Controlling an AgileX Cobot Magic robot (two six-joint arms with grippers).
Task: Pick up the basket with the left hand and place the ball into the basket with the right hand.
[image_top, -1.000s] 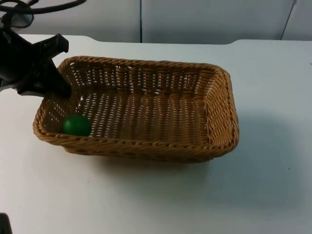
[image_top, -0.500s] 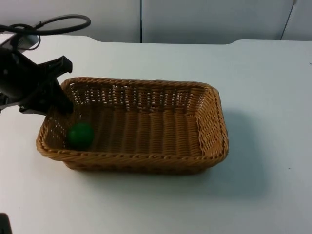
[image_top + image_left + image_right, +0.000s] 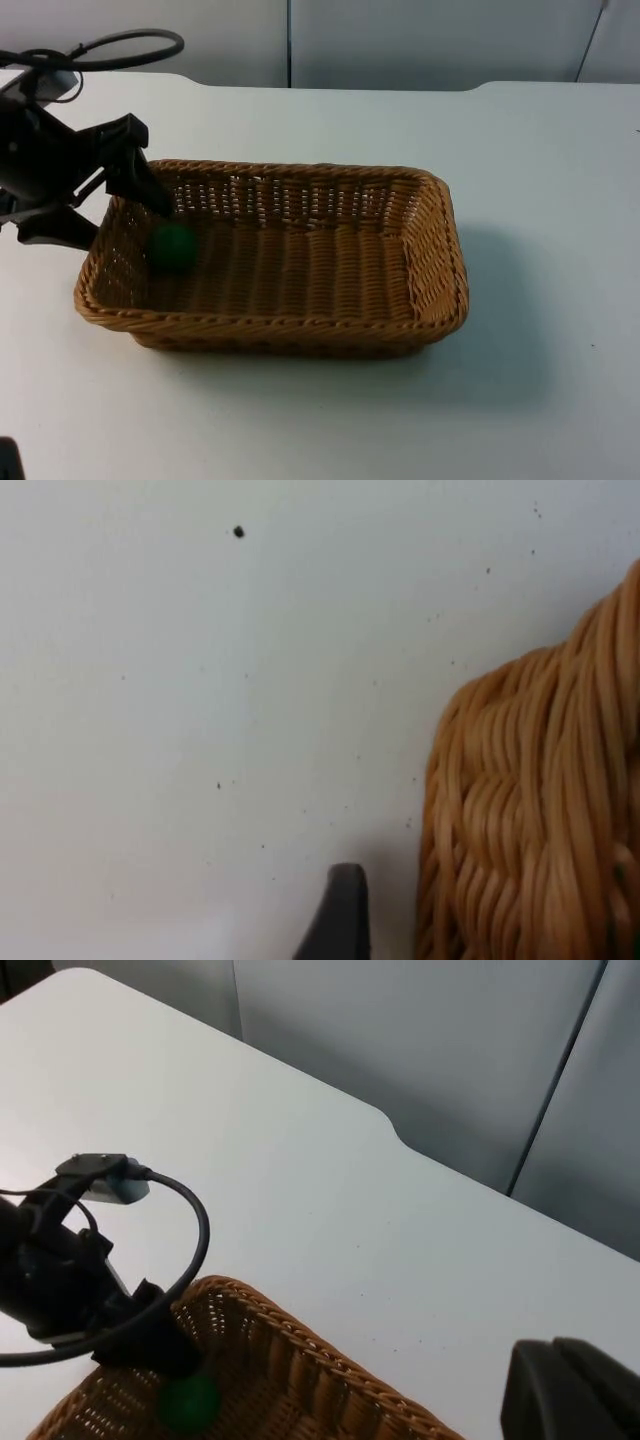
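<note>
Top view: green ball [image 3: 173,246] inside wicker basket [image 3: 440,270].

Bright even light, soft basket [image 3: 300,260] shadow

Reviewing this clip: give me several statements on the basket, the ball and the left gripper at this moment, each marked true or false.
1. The small green ball lies inside the rectangular woven wicker basket. True.
2. The ball sits at the basket's end farthest from the left gripper. False: it lies at the end beside that gripper.
3. The left gripper's fingers are spread at the basket's short end wall, one inside it and one outside. True.
4. The basket is tipped on its side. False: it sits upright, opening upward.
5. The white table carries a second basket. False: just one.
</note>
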